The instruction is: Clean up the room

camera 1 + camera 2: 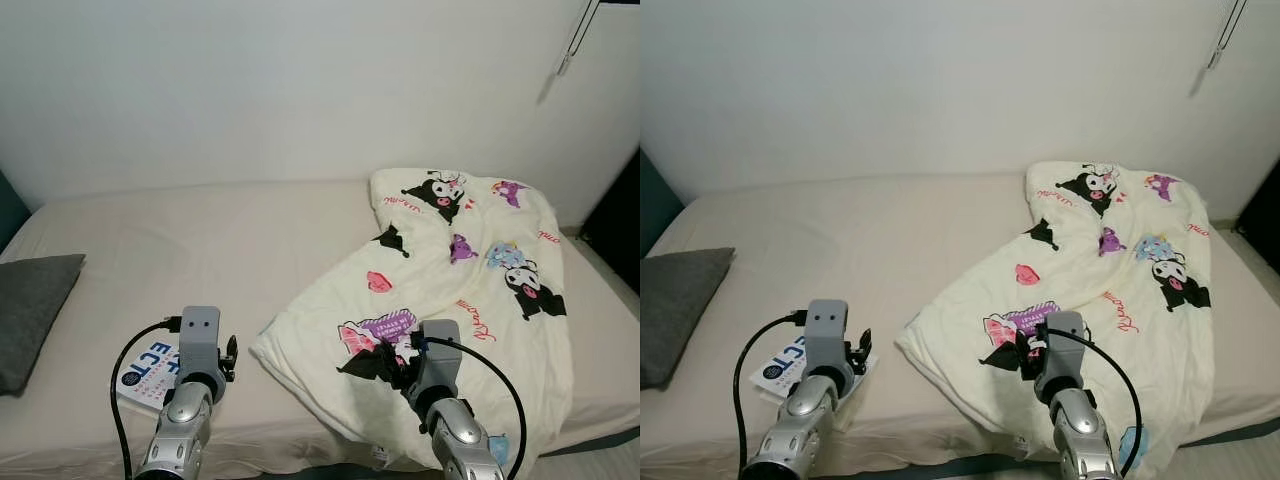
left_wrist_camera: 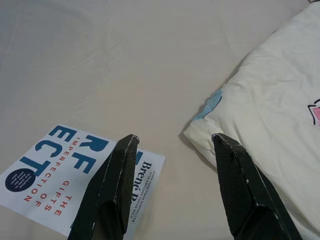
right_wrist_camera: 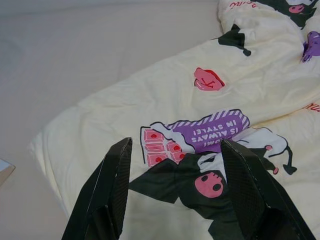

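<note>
The bed (image 1: 200,250), covered in a plain beige sheet, ran the width of the wall and carried everything else. Across its right half lay a cream comforter (image 1: 470,300) printed with cartoon characters, bunched and skewed toward the far right corner rather than spread flat, so it looked like the main thing left to straighten. A dark grey pillow (image 1: 30,310) sat at the left edge of the mattress. Near the front edge, just beside the comforter's nearest corner but apart from it, a white paperback book (image 2: 65,180) with blue and red lettering lay flat on the sheet, seemingly out of place there.

The right gripper (image 3: 175,165) hovered low over the comforter's printed front portion, fingers spread wide and holding nothing, probably lined up to take a fold of fabric. The left gripper (image 2: 175,150) was likewise spread and empty, poised above the bare sheet between the book and the comforter's corner.
</note>
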Motion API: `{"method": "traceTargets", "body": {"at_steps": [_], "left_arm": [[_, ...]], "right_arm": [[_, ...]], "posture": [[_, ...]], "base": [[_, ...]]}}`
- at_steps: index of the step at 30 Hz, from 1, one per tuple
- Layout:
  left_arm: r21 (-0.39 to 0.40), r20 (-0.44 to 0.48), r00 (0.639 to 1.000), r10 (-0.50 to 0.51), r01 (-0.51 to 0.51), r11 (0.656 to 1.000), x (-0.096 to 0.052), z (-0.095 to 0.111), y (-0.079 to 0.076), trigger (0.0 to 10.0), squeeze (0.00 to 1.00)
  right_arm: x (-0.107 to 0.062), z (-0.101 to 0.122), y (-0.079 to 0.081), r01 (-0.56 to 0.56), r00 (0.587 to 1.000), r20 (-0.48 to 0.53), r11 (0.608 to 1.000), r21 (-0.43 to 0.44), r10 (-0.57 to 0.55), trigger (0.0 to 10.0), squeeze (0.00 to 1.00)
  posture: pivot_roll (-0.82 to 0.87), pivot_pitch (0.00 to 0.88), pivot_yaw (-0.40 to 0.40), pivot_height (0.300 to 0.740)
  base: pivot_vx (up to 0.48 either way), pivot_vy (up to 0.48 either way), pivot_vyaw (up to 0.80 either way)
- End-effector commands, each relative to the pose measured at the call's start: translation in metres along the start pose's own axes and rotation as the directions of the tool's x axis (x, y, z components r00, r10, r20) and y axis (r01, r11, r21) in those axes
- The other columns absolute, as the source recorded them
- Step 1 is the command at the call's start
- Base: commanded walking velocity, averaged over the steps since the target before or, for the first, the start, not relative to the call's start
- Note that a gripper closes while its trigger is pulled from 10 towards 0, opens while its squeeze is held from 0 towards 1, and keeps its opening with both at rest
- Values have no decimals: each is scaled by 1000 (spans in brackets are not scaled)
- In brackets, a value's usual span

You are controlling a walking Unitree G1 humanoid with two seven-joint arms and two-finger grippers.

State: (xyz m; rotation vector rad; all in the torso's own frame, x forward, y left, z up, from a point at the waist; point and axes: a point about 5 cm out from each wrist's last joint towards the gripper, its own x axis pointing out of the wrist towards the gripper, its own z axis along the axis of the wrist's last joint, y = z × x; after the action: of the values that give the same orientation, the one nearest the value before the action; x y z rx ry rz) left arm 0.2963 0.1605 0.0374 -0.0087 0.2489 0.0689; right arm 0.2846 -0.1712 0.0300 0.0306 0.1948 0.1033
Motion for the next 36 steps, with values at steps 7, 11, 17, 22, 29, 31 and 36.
{"method": "traceTargets", "body": {"at_steps": [7,11,17,22,29,31,36], "left_arm": [[25,-15,1000,-15,15,1000,-3,-4,0,10000,0],[25,-16,1000,-16,17,1000,-2,-5,0,10000,0],[23,-13,1000,-14,14,1000,-2,-3,0,10000,0],[25,-17,1000,-16,16,1000,-3,-5,1,10000,0],[26,-17,1000,-22,22,999,-2,-5,0,10000,0],[26,-17,1000,-23,24,999,-2,-5,0,10000,0],[25,-17,1000,-25,26,999,-2,-6,-1,10000,0]], "right_arm": [[-4,-8,0,6,999,-34,1000,0,-6,10000,0],[-4,-8,0,6,999,-35,1000,0,-6,10000,0],[-3,-8,2,0,999,-37,1000,-1,0,10000,0],[-4,-9,2,-1,999,-39,1000,-1,1,10000,0],[-4,-9,2,-1,999,-40,1000,-4,1,10000,0],[-4,-10,2,-1,999,-41,1000,-4,1,10000,0],[-5,-10,2,-3,999,-40,1000,-5,3,10000,0]], "posture": [[19,116,5,740],[19,116,5,740],[22,113,3,740],[20,106,4,740],[18,102,4,740],[17,96,5,740],[14,91,4,740]], "base": [[0,0,0],[0,0,0],[0,0,0],[0,0,0],[0,0,0],[0,0,0],[0,0,0]]}}
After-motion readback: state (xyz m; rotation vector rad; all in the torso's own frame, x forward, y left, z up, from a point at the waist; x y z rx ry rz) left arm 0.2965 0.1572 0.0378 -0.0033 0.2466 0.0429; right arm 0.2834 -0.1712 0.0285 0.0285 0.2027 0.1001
